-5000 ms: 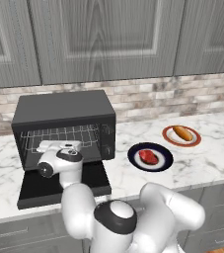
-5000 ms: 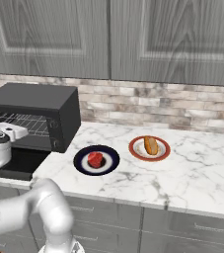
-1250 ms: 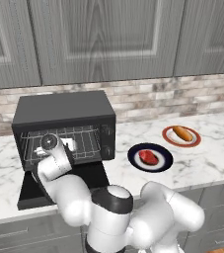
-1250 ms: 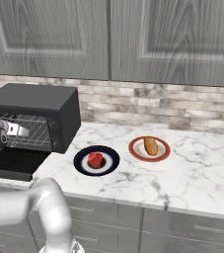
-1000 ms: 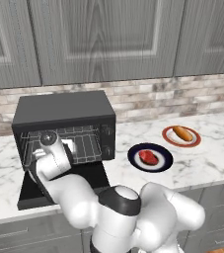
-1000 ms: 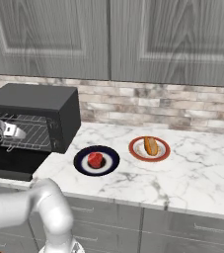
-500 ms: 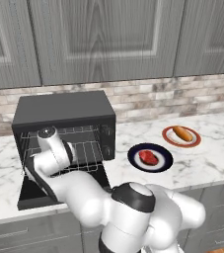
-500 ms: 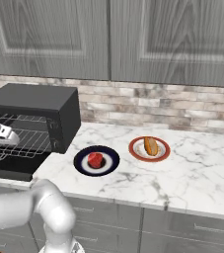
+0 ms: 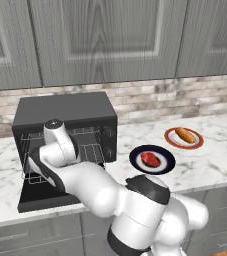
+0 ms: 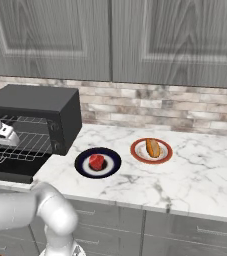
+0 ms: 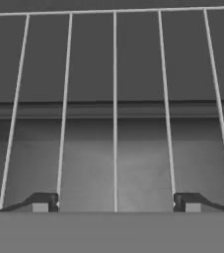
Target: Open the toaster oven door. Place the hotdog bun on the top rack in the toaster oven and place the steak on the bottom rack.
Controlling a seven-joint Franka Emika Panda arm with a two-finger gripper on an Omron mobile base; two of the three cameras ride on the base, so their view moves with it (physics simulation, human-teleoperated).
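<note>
While my claw (image 11: 115,202) hangs wide open and empty over the rack (image 11: 115,99), I judge its stiff, slippery wires best pinched singly.

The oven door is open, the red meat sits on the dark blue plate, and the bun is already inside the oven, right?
Not quite: the hotdog bun isn't inside the toaster oven. In the right base view it still lies on the orange-rimmed plate on the counter. The rest holds: the toaster oven door is open, and the steak sits on the dark blue plate.
</note>
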